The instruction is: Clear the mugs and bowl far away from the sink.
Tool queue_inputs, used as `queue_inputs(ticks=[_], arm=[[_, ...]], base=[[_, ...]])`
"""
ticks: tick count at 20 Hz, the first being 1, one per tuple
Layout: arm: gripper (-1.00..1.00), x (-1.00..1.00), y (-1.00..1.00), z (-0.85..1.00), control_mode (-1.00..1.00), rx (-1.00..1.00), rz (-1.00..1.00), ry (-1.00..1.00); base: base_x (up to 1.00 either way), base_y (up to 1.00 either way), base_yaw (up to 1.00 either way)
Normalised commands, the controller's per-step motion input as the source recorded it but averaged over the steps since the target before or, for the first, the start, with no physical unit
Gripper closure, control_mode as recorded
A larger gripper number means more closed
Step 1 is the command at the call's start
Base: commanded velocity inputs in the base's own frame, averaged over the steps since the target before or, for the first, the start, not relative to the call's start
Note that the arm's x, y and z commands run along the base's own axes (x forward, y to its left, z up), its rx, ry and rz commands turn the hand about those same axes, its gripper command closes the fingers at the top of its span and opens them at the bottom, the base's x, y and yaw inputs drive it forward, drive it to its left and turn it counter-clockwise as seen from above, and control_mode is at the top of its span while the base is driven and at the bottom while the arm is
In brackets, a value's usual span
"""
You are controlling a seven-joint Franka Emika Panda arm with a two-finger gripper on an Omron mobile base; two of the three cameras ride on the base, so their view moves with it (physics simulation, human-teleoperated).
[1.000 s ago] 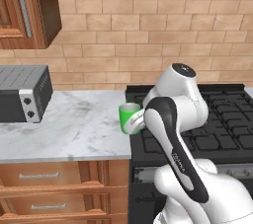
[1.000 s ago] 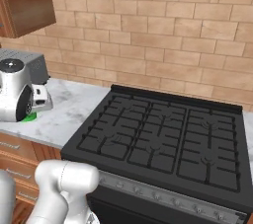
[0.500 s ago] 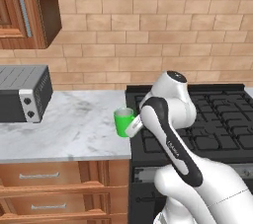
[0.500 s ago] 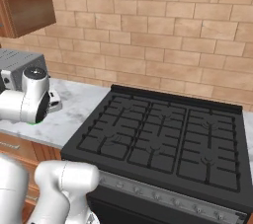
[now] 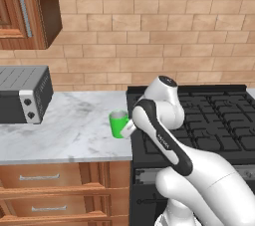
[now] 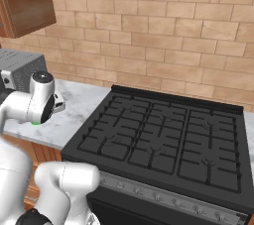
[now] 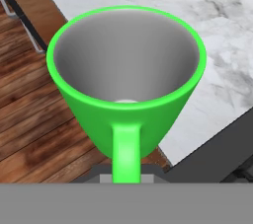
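A bright green mug [image 5: 118,123] hangs just over the marble counter [image 5: 69,130], close to its right end beside the stove. My gripper [image 5: 128,129] is shut on the mug's handle from the stove side. In the hand view the green mug [image 7: 126,77] is empty, with its handle [image 7: 126,151] running down into my gripper [image 7: 126,177]. Below it lie the counter's front edge and the wooden floor. A sliver of the green mug [image 6: 35,122] peeks out under the arm in the right base view. The bowl, the sink and the other mugs are out of view.
A grey toaster oven [image 5: 20,95] stands at the counter's left end. The black gas stove [image 6: 163,140] lies to the right of the counter. A wooden wall cabinet [image 5: 25,8] hangs upper left, and drawers [image 5: 64,180] sit under the counter.
The arm has carried the green mug a little to the left and lower, away from the stove edge and out over the marble counter. The base has stayed put.
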Motion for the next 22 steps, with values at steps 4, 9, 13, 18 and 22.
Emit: queue_inputs(ticks=[4,9,13,18,22], arm=[[1.0,0.23,0.19,-0.23,-1.0,0.0,0.0,0.0],[1.0,0.2,0.17,-0.29,-1.0,0.0,0.0,0.0],[1.0,0.31,0.13,-0.31,-1.0,0.0,0.0,0.0],[1.0,0.27,0.11,-0.31,-1.0,0.0,0.0,-0.03],[1.0,0.26,0.09,-0.29,-1.0,0.0,0.0,-0.04]], base=[[0.0,0.0,0.0],[0.0,0.0,0.0],[0.0,0.0,0.0],[0.0,0.0,0.0],[0.0,0.0,0.0]])
